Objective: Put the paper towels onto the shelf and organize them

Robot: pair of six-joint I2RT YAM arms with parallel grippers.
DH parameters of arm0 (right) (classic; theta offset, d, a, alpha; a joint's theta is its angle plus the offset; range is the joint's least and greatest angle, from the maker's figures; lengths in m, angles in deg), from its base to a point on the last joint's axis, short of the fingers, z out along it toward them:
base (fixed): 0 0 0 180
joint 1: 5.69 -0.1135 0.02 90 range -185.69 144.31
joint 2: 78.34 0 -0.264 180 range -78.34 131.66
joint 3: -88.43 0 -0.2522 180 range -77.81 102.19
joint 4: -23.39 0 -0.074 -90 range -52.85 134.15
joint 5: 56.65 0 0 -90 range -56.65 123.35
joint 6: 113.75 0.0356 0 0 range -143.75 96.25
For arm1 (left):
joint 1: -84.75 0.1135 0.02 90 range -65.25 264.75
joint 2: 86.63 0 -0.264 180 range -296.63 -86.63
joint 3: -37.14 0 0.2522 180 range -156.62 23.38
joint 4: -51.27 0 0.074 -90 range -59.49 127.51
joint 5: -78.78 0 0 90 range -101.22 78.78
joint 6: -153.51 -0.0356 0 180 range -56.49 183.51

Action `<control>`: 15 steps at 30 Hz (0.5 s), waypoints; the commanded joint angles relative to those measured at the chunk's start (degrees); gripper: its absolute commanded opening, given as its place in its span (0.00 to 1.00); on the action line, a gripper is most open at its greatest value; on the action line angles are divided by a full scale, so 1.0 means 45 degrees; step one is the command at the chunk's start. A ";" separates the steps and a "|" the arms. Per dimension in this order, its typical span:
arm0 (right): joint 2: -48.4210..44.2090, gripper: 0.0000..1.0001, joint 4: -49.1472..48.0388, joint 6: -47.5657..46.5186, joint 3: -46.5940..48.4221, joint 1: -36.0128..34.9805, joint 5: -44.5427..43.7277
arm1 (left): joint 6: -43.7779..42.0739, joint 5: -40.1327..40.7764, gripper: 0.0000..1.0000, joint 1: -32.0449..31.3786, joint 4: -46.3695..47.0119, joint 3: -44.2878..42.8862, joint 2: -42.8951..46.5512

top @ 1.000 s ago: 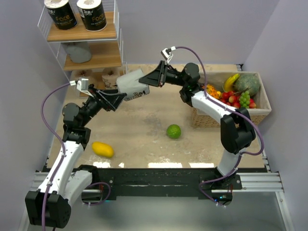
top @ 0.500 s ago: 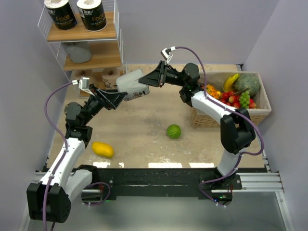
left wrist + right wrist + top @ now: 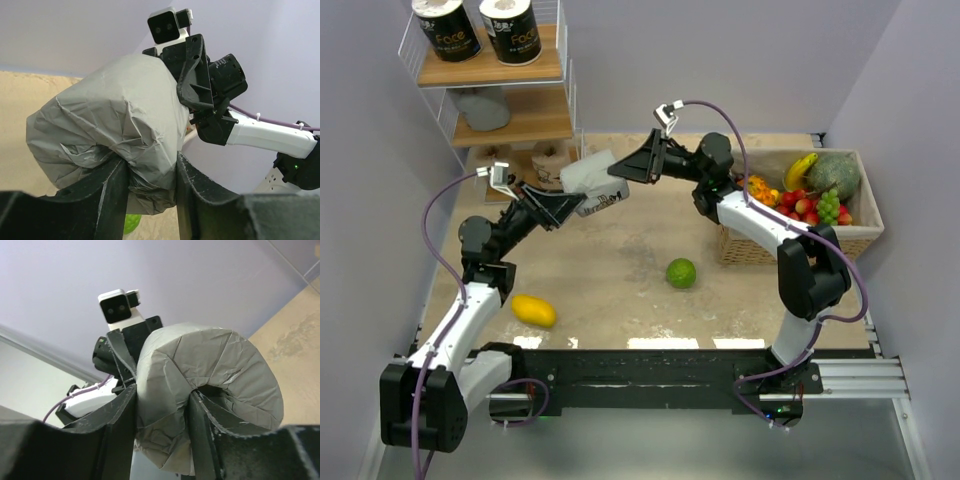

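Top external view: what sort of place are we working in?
Likely a lab mock-up of a pantry: plain walls boxing in a small table, a shelf with wrapped rolls, a wicker basket of fruit.

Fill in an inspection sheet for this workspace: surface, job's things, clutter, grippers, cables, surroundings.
Surface: tan table, speckled.
Job's things: the shelf has two black rolls on its top board and a shelved grey roll on the middle board. The held grey roll is in the air between the arms.
Clutter: green fruit and yellow fruit on the table; basket of fruit at the right.
Grippers: left gripper is closing on the held grey roll's wrap and right gripper is starting to open.
Cables: purple cables, one looping along each arm.
Surroundings: lilac walls; nothing else seen.
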 commanded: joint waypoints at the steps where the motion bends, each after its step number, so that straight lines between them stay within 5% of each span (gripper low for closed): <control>1: -0.0723 0.50 0.1374 -0.1516 -0.0165 0.0050 -0.0688 | -0.0211 -0.0263 0.40 -0.0083 0.0416 -0.0298 0.0428; 10: -0.2268 0.76 0.7600 -0.6240 0.0498 0.0520 -0.3283 | -0.6244 0.2605 0.38 0.0034 -0.8911 -0.4689 0.1289; 15: -0.2737 0.89 0.8703 -0.6696 0.0713 0.0657 -0.4048 | -0.8257 0.4402 0.38 0.0034 -1.1751 -0.6449 0.1231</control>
